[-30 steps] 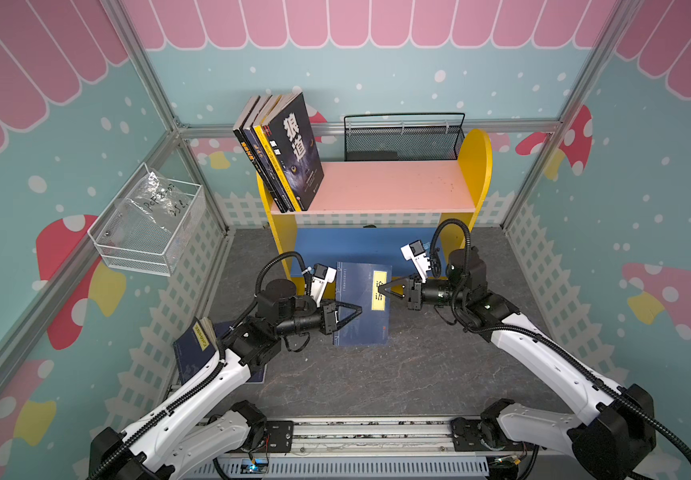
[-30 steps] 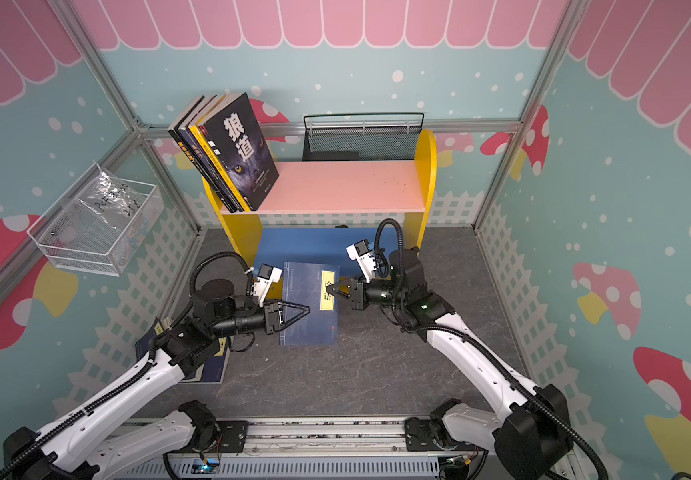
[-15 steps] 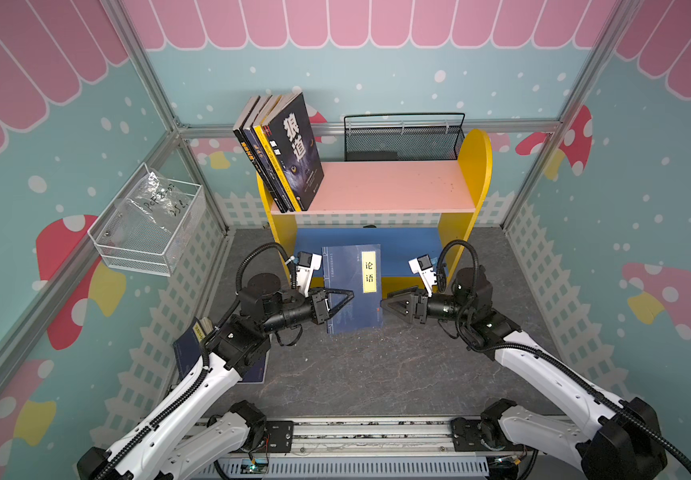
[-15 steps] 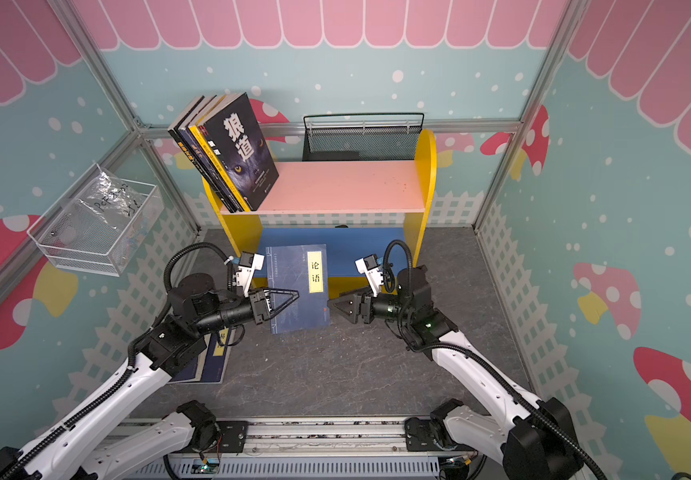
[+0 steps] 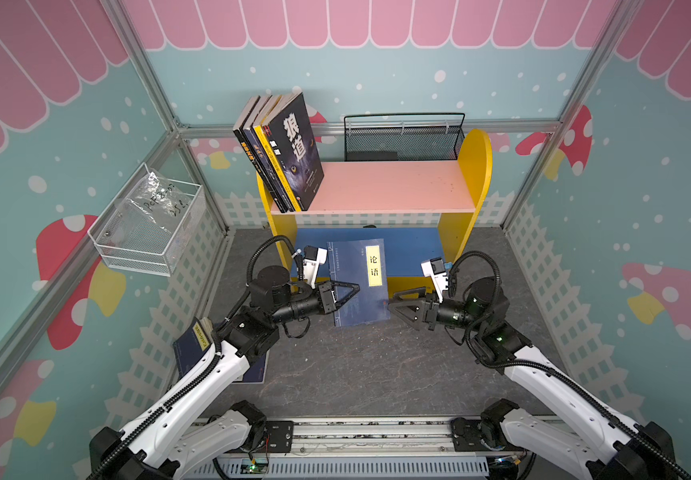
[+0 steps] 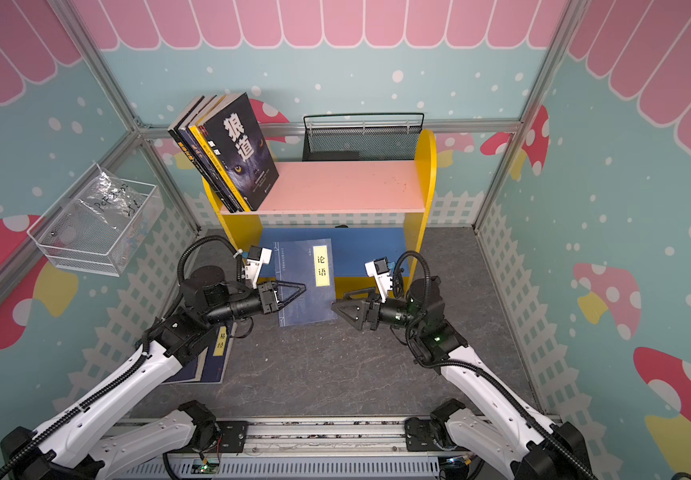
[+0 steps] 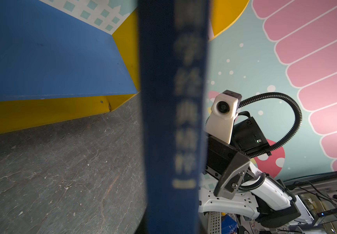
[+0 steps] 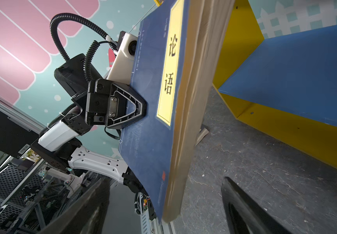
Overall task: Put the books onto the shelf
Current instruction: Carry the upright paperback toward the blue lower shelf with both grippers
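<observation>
Top view, L end effector (image 5: pixel 354 287) gripping navy book (image 5: pixel 366 308), R end effector (image 5: pixel 394 301) agape

Both top views bright, evenly lit, sharp, with faint soft shadows only. In the left wrist view the navy book (image 7: pixel 173 121) at centre is badly out of focus. Right wrist view crisp, with fisheye warp at the edges.

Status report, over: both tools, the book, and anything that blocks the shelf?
Left tool shut on navy book, by its spine. Right tool open at its edge, no grip. Blue board bare ahead; nothing blocks.
</observation>
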`<action>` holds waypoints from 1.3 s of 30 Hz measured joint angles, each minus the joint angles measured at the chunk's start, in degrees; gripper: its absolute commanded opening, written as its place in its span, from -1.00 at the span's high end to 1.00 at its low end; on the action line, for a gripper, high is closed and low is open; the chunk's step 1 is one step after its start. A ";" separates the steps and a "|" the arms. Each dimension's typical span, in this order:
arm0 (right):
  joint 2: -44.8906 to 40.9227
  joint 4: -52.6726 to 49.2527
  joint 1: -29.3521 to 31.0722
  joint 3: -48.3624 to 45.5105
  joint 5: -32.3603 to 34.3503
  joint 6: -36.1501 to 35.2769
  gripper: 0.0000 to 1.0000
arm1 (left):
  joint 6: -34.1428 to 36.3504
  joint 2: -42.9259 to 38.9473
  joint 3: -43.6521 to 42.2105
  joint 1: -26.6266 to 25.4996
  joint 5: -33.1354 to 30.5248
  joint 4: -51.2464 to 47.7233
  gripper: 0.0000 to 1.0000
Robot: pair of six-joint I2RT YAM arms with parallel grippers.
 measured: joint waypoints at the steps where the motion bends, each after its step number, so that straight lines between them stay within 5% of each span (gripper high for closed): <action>1: 0.55 0.85 0.00 -0.37 -0.04 0.59 -0.75 | -0.81 0.37 0.00 0.00 0.42 1.27 1.00; 7: 1.33 4.98 0.00 -2.38 -0.13 3.78 -0.72 | -4.59 4.74 0.00 -0.02 1.88 6.12 1.00; 12: 2.89 12.35 0.00 -5.14 -0.31 8.24 -0.50 | -6.93 6.78 -0.07 -0.02 3.02 9.01 1.00; 23: 7.78 24.65 0.00 -6.32 -2.03 16.59 0.67 | -7.23 9.25 -0.04 -0.02 6.84 11.63 0.91; 25: 7.89 25.16 -0.04 -6.40 -2.03 17.84 0.76 | -6.12 9.55 0.17 0.00 6.73 10.73 0.73; 28: 8.09 25.73 -0.04 -6.71 -1.92 18.75 0.87 | -4.61 10.01 0.81 -0.02 6.56 9.68 0.06; 31: 8.09 25.68 0.00 -7.54 -1.40 19.32 0.90 | -3.80 10.08 1.18 -0.02 6.51 9.66 -0.38; 35: 7.96 25.46 -0.02 -8.33 -0.11 19.54 0.90 | -3.26 9.97 1.27 -0.07 5.99 9.70 -0.49; 39: 7.06 25.46 -0.55 -8.35 1.22 19.71 0.90 | -3.23 8.41 0.02 -0.04 5.22 9.55 -0.37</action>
